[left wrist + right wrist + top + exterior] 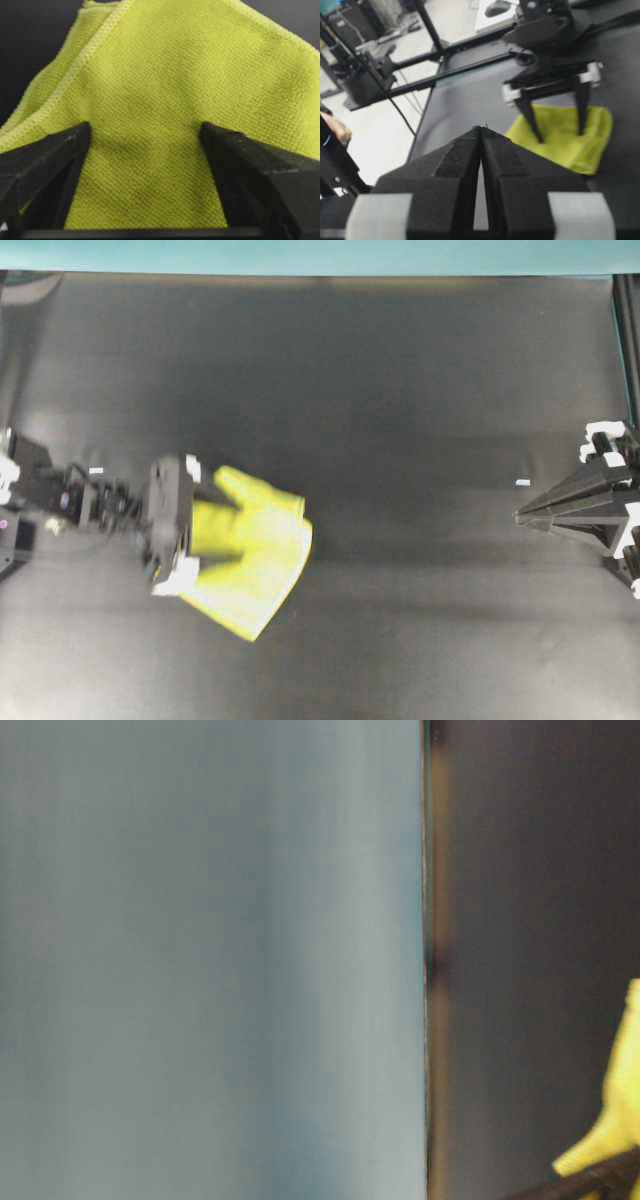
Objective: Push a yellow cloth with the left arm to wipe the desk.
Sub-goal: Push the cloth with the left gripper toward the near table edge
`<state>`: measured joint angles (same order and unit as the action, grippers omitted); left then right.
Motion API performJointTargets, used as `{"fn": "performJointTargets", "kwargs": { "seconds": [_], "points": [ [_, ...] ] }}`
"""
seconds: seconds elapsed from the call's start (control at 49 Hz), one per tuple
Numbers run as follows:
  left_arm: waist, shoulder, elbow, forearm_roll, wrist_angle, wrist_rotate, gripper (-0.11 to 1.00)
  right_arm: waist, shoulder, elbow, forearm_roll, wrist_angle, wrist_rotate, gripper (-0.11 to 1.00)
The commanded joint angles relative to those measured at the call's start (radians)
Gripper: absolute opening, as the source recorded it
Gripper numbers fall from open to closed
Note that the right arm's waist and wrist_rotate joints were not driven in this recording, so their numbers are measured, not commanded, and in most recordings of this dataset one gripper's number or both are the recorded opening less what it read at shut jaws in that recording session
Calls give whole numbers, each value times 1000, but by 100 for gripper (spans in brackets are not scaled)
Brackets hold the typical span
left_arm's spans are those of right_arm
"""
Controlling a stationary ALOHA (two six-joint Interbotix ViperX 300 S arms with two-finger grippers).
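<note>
The yellow cloth (pixel 255 555) lies on the black desk (pixel 400 390), left of centre, folded and a little rumpled. My left gripper (pixel 232 532) is open, its two fingers spread apart and pressed down onto the cloth's left part. In the left wrist view the cloth (pixel 165 65) fills the space between and beyond the gripper's (pixel 145 127) tips. The right wrist view shows the left gripper (pixel 560 136) standing on the cloth (pixel 570 152). My right gripper (pixel 520 514) is shut and empty at the desk's right edge, far from the cloth; its closed tips (pixel 481 129) point toward it.
Small white tape marks sit on the desk at the right (pixel 522 483) and near the left arm (pixel 96 471). A teal strip (pixel 320 255) runs along the back edge. A corner of the cloth (pixel 625 1110) shows in the table-level view.
</note>
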<state>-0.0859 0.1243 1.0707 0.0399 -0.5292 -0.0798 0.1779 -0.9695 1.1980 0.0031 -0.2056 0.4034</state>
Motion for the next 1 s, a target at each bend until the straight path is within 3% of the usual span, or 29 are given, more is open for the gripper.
{"fn": "performJointTargets", "kwargs": {
  "seconds": [0.0,0.449,0.98],
  "points": [
    [-74,-3,-3,3,25,-2,87,0,3,-6,2,-9,0,0],
    [-287,-17,-44,3,130,-11,87,0,3,-6,2,-9,2,0],
    [-284,-80,-54,3,153,8,87,0,3,-5,2,-9,2,0]
  ]
}}
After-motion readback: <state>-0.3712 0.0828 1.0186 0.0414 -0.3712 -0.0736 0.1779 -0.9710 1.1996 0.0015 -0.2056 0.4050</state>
